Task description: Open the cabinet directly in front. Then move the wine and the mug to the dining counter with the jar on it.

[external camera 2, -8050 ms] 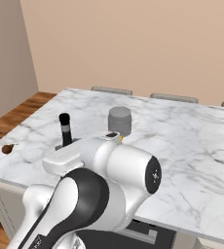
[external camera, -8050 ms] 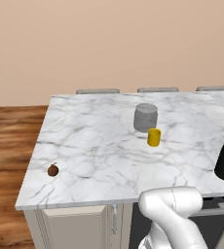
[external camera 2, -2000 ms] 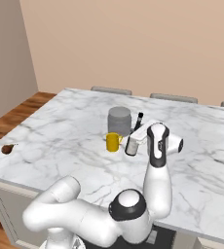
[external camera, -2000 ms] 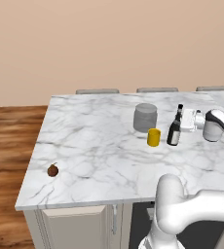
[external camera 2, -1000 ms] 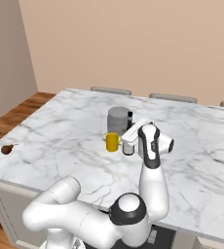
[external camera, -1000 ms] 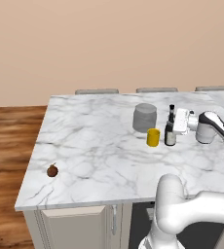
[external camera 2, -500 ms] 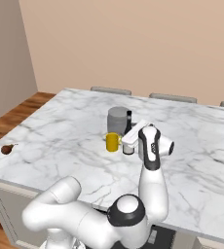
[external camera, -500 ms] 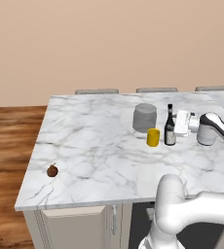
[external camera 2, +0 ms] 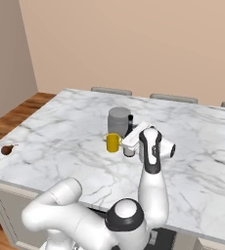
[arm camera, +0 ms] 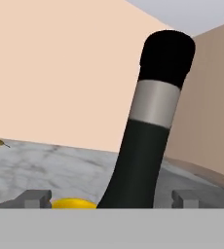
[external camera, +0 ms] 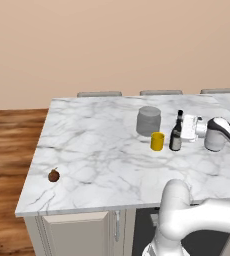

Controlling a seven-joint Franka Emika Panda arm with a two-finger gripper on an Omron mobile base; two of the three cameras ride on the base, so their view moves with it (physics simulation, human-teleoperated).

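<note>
The wine (external camera: 176, 134) stands up straight on the dining counter (external camera: 97, 150), which has a white marble top. The yellow mug (external camera: 157, 141) sits just beside the bottle, and the grey jar (external camera: 148, 121) is close behind the mug. The gripper (external camera: 189, 128) is right at the bottle, level with it. In the hand view the wine (arm camera: 145, 136) fills the middle, with one finger tip (arm camera: 35, 198) on each side of it and gaps between, so the jaws are wide and not squeezing it. A small brown thing (external camera: 53, 175) lies far away near the counter's front corner. Grey chair backs (external camera: 99, 94) show behind the counter.
</note>
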